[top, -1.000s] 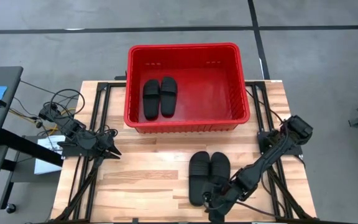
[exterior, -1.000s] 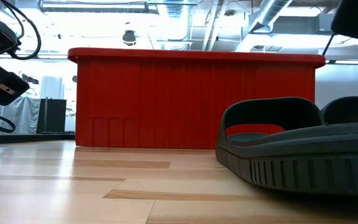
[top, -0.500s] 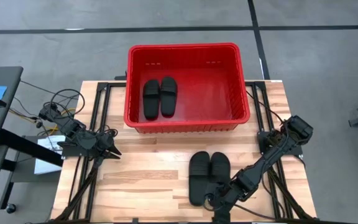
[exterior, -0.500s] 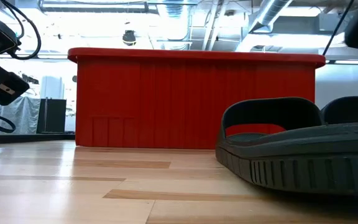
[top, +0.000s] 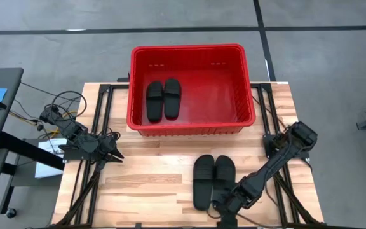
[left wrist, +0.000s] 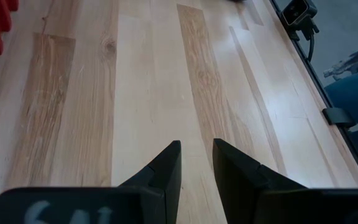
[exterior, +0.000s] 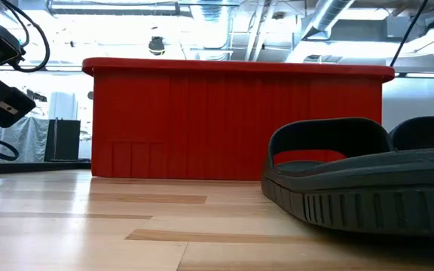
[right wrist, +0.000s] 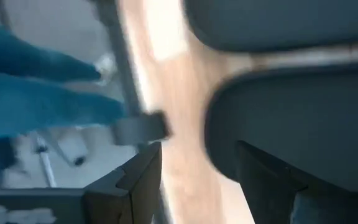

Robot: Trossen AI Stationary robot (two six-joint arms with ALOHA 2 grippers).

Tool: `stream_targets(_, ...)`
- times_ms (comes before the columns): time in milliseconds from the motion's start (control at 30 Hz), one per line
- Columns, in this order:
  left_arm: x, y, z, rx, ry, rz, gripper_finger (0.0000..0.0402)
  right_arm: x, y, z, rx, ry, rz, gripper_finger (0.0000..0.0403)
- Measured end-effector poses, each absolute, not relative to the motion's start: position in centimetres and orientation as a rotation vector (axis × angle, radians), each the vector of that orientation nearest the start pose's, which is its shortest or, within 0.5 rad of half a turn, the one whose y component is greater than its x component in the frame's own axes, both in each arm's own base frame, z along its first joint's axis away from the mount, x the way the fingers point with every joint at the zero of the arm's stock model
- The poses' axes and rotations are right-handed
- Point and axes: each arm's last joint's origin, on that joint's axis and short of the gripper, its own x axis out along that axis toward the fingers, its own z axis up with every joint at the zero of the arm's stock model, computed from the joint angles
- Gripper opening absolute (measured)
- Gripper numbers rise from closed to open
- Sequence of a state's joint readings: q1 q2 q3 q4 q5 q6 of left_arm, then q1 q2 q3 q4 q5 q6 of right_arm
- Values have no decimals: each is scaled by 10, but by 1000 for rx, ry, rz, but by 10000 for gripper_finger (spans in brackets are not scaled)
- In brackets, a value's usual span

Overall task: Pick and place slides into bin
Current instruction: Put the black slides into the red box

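Observation:
Two black slides lie side by side, soles down, on the wooden table near its near edge. The low view shows them close up. Two more slides lie in the left part of the red bin, which stands at the table's far edge. My right gripper is open at the heel ends of the table slides. In the right wrist view one finger stands before a slide's heel. My left gripper waits at the table's left, its fingers a narrow gap apart. My right gripper stands low at the heel end of the right-hand slide, coming from the table's right side. I cannot tell whether a finger touches the slide.
The bin's near wall stands between the table slides and the inside of the bin. The right half of the bin floor is bare. Black frame rails run along both sides of the table. Bare wood lies between the two grippers.
My right gripper has moved a little to the right and down, and its arm has left the low view's upper right corner. The slides have not moved.

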State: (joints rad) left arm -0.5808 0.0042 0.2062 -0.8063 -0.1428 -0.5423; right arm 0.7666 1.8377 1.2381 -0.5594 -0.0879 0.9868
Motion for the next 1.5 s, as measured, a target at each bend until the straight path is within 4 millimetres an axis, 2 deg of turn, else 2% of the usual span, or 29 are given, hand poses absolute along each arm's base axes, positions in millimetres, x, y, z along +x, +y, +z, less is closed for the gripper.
stream_targets(133, 55, -31, 158, -304, 664, -257, 81, 264, 267, 155, 452, 1417, 172, 192)
stream_targets(300, 55, -31, 158, -303, 666, -256, 81, 268, 274, 141, 420, 1461, 133, 189)
stream_targets(633, 55, -31, 157, -302, 667, -255, 81, 271, 272, 138, 337, 1411, 17, 183)
stream_targets(1167, 55, -31, 157, -301, 667, -253, 81, 273, 265, 133, 277, 1321, -68, 124)
stream_targets(1233, 55, -31, 157, -301, 667, -253, 81, 275, 266, 126, 268, 1327, -70, 121)
stream_targets(1400, 55, -31, 157, -301, 666, -253, 81, 276, 269, 123, 310, 1350, -40, 123)
stream_targets(1500, 55, -31, 157, -301, 666, -253, 81, 275, 269, 123, 373, 1353, -94, 123)
